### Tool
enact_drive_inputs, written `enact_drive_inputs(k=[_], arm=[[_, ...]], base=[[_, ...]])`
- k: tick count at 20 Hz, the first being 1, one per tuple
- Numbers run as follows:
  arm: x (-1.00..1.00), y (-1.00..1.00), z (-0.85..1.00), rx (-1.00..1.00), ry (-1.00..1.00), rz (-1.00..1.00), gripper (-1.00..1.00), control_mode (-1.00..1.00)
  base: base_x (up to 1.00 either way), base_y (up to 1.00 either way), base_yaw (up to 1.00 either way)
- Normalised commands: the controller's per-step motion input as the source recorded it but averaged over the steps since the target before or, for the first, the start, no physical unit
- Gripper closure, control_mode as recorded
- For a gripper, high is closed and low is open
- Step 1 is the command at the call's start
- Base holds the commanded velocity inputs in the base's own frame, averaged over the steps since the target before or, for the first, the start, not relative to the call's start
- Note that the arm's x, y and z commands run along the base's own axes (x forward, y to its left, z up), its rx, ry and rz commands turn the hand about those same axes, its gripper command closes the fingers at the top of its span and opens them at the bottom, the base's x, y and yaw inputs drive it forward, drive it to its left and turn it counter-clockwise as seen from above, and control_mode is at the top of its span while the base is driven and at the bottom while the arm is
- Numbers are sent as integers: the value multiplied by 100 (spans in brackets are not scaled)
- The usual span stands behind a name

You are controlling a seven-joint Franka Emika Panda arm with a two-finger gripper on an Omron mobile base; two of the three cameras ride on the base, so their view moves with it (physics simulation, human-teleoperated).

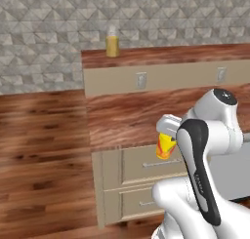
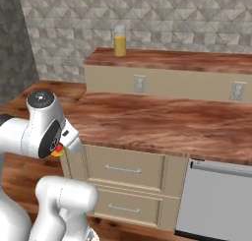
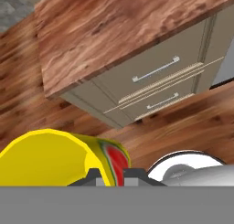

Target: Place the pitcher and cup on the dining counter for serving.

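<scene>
Right up close, the tool [image 3: 111, 175] has one cup [image 3: 55, 158] clamped between its fingers: bright yellow, with a red patch on its side, its open mouth turned toward the hand camera. In the left base view that same cup [image 1: 165, 146] peeks out beside the white arm [image 1: 205, 150], held in the air just in front of the cabinet, off the near edge of the worktop. From the right base view only a sliver of it [image 2: 58, 150] shows under the arm's joint.

Beyond the cup, two drawers [image 3: 155, 71] sit stacked in the beige cabinet, each with one metal handle. To their right in the right base view is one grey appliance front [image 2: 216, 200]. The wooden floor [image 1: 44, 155] spreads out on the left.

Above the drawers lies the broad wood-grain tabletop [image 2: 162, 122]. Behind it rises a beige panel wall with two outlets [image 2: 140, 82].

At the far end sits the dining counter [image 2: 197, 60], a narrow reddish-brown top. One pitcher [image 2: 119, 40] stands upright at its left end, orange-yellow below a clear rim, well apart from the cup. A grey tiled wall [image 1: 146, 13] closes the scene.
</scene>
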Motion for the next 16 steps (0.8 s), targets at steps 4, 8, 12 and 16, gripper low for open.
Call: enact_drive_inputs(k=[4,8,12,16], arm=[[0,0,0,0,0,0,100,100],[0,0,0,0,0,0,100,100],[0,0,0,0,0,0,100,100],[0,0,0,0,0,0,100,100]], base=[[25,100,5],[50,100,3],[96,100,0],[100,100,-6]])
